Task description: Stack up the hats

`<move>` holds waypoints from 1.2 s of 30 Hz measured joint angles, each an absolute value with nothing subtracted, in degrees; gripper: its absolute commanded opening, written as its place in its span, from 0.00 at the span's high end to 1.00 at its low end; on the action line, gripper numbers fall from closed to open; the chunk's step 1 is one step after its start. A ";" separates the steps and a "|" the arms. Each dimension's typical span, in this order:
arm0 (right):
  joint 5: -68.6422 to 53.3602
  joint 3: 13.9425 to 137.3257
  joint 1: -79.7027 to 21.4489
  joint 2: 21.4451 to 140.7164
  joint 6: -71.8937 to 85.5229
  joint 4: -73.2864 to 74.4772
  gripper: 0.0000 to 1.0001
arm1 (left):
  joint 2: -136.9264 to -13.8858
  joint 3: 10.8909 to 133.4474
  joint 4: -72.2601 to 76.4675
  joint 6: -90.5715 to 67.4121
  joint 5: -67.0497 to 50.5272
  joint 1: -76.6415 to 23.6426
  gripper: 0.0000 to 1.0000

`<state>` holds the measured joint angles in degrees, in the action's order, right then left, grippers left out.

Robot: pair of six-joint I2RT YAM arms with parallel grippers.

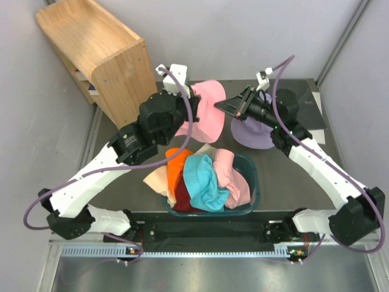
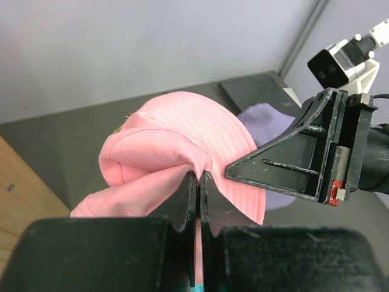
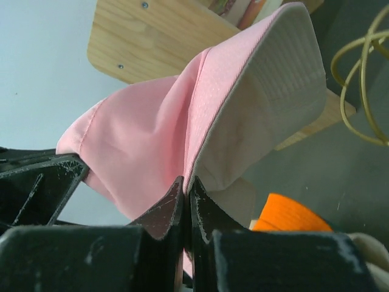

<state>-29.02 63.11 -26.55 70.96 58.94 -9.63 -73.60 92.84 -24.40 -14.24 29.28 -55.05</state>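
While L claw (image 2: 199, 182) is clenched on a fold of the pink hat (image 2: 182, 137), R claw (image 3: 185, 193) is clamped on its brim edge opp., so the hat spans betw. the two. Lavender hat (image 1: 250, 135) lies flat on bench (image 1: 292, 176) just beneath R claw. Other hats (image 1: 203, 182) sit heaped in teal tub (image 1: 256, 182), on the arm-base side of both claws.

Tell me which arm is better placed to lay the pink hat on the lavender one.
Right, probably: both arms' jaws are shut on the pink hat, but the lavender hat lies partly under the right arm.
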 measured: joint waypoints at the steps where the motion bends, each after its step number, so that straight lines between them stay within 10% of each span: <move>1: -29.08 65.36 -26.52 72.88 58.48 -9.58 1.00 | -74.83 93.93 -23.99 -13.13 29.56 -54.52 1.00; 13: -29.19 80.77 -21.45 89.19 55.94 -9.47 1.00 | -86.56 102.35 -17.21 -10.57 15.42 -34.24 1.00; 36: -34.37 100.88 -15.75 111.09 55.37 -9.87 1.00 | -107.68 122.50 -13.43 -3.16 9.52 -27.92 1.00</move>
